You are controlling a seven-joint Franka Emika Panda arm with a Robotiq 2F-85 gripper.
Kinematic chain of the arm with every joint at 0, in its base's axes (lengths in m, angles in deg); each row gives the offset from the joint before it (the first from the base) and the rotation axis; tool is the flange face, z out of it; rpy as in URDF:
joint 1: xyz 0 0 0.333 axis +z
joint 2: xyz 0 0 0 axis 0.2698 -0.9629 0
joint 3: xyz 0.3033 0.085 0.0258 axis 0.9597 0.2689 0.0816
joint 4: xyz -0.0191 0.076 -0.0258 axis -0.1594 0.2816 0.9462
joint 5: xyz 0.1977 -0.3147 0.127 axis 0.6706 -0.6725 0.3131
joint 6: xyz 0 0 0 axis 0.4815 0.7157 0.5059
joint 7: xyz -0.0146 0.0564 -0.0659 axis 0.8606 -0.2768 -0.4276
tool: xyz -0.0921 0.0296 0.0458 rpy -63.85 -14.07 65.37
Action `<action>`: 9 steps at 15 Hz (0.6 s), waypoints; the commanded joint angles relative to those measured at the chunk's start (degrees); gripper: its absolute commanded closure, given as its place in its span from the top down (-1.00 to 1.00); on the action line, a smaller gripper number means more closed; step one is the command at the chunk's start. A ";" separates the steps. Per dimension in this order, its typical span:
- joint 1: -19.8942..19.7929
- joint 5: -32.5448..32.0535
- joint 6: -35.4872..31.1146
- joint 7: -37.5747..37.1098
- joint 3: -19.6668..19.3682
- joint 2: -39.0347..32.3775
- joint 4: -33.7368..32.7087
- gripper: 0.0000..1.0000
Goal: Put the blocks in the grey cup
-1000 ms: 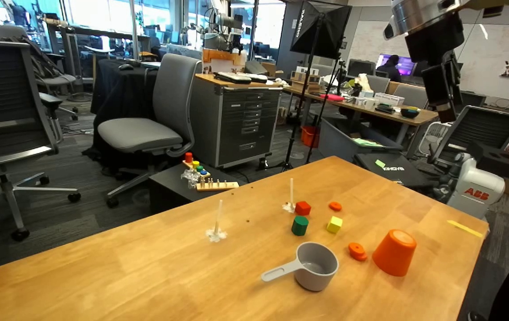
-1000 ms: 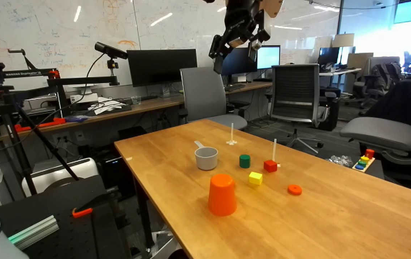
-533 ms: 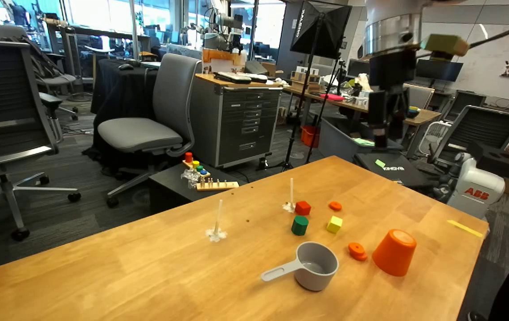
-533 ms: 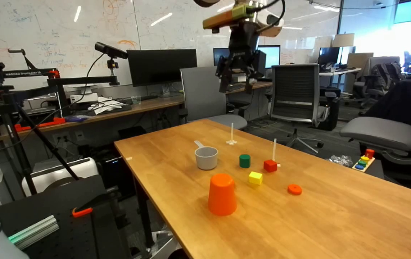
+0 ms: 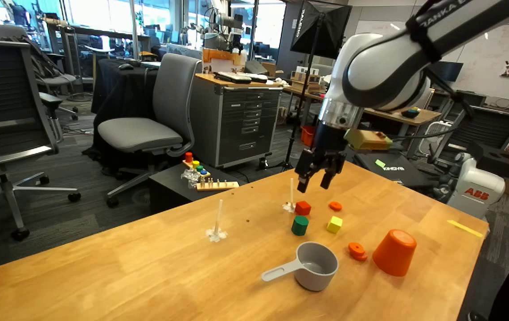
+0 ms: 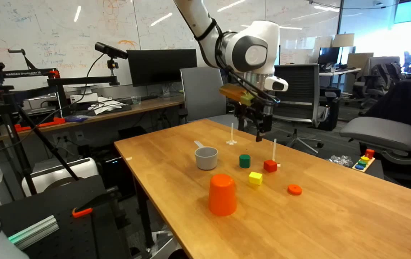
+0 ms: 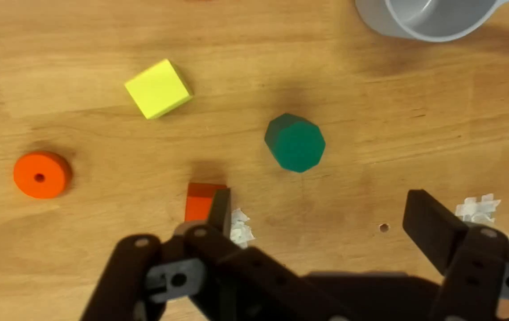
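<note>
Jaws spread wide, table [image 5: 125, 267] showing through the gap in the wrist view, and in both exterior views they hang above the wood, apart from the red block [image 5: 303, 208]. That red block sits just beside an upright rod [image 5: 291, 191], towards the table's far edge. Green block [image 5: 300, 225] next, between the red block and the grey cup [image 5: 315, 267], and the wrist view shows wood on every side of it. Same room around the yellow block [image 5: 334, 224] and the orange disc [image 5: 335, 206]. All lie outside the grey cup, which stands mouth up, its handle [image 5: 280, 271] reaching out over a broad sweep of wood in an exterior view. Across to an orange cup [image 6: 222, 195], upside down, towards the left-hand edge in an exterior view, and it covers all but a sliver of the disc pair [image 5: 357, 252]. That pair shows plainly in an exterior view, overlapping, near the orange cup; stacked or leaning, can't tell. Wrist view picks up a hole [image 7: 384, 228] in the wood between the jaws. It cuts the grey cup off at the top, one jaw covers part of the red block, and white tape [image 7: 478, 208] shows beside the other.
</note>
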 commanded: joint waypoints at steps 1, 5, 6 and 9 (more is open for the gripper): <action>0.20 1.13 -4.52 0.42 1.64 -4.42 -3.67 1.00; 0.52 1.77 -0.31 -0.57 3.62 -4.70 -5.90 1.00; 0.95 1.62 1.19 -1.53 3.41 -4.66 -6.51 1.00; 1.29 1.50 5.46 -3.35 2.62 -5.07 -8.15 1.00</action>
